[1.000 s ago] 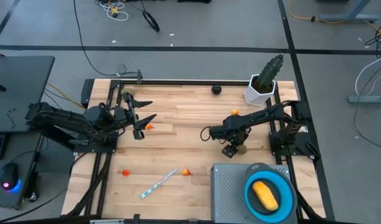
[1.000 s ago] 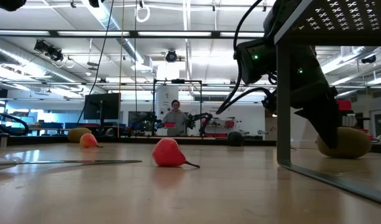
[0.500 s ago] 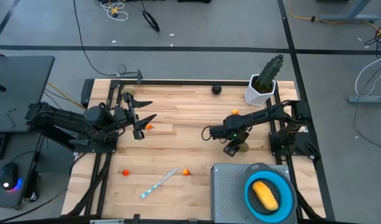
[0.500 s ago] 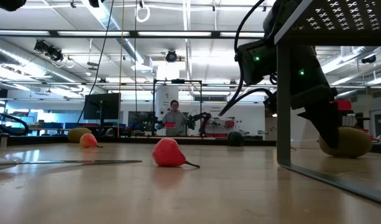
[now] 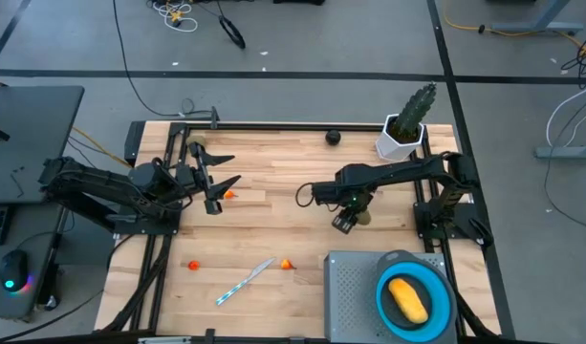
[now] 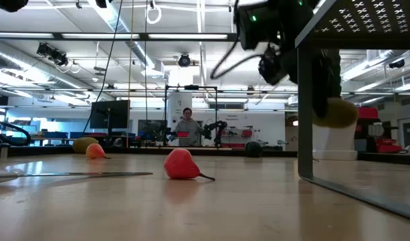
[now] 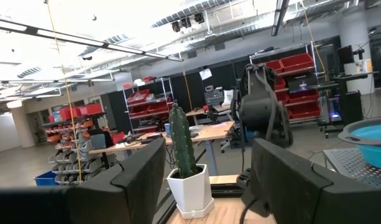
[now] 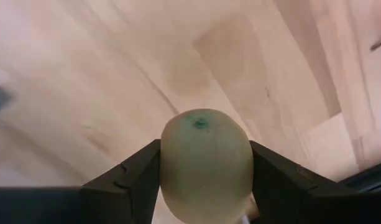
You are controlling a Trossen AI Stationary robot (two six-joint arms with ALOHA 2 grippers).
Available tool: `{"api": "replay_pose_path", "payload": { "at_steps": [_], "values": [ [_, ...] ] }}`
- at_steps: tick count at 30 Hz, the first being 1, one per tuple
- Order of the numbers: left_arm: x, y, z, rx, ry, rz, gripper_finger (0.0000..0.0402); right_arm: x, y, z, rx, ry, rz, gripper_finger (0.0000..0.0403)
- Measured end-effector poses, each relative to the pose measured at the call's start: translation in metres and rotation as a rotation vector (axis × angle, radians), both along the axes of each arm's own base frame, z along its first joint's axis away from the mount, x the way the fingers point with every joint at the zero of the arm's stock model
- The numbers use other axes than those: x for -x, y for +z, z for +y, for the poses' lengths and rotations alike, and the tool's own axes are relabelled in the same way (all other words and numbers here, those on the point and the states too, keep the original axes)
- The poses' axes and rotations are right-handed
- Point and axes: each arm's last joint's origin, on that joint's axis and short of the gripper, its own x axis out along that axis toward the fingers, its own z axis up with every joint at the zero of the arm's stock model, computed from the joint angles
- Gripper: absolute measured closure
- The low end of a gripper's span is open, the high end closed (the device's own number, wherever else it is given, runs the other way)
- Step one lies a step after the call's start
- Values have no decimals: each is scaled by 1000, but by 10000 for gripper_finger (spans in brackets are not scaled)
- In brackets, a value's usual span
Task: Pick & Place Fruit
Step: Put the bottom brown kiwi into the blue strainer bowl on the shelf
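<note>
High view: right end effector (image 5: 344, 221) grips one olive-brown fruit (image 5: 363, 217) (lifted).

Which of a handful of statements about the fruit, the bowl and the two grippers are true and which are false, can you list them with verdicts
1. The right gripper is shut on the olive-brown fruit. True.
2. The olive-brown fruit rests on the table. False: in the low view it hangs clear of the wood.
3. The yellow fruit lies in the blue bowl. True.
4. The left gripper holds the black ball. False: its fingers are open and empty, and the ball sits near the table's far edge.
5. The cactus stands in the blue bowl. False: it stands in a white pot on the table.
</note>
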Motion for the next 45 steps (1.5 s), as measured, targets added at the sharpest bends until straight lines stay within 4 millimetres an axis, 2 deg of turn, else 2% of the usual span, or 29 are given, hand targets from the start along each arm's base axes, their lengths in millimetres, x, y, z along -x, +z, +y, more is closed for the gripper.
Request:
{"api": "replay_pose_path", "payload": {
  "at_steps": [8, 15, 21, 28, 45],
  "values": [
    [0, 0, 0, 0, 0, 1, 154, -17, 51, 12, 31, 66, -144, 185],
    [0, 0, 0, 0, 0, 1, 154, -12, 87, 27, 49, 80, -135, 185],
    [0, -1, 0, -10, 3, 11, 154, 1, 103, 53, -68, 69, -176, 184],
    [0, -1, 0, -10, 3, 10, 154, 18, 118, 74, -83, 58, -215, 184],
    [0, -1, 0, -10, 3, 10, 154, 57, 157, 71, -99, -17, -355, 184]
  ]
}}
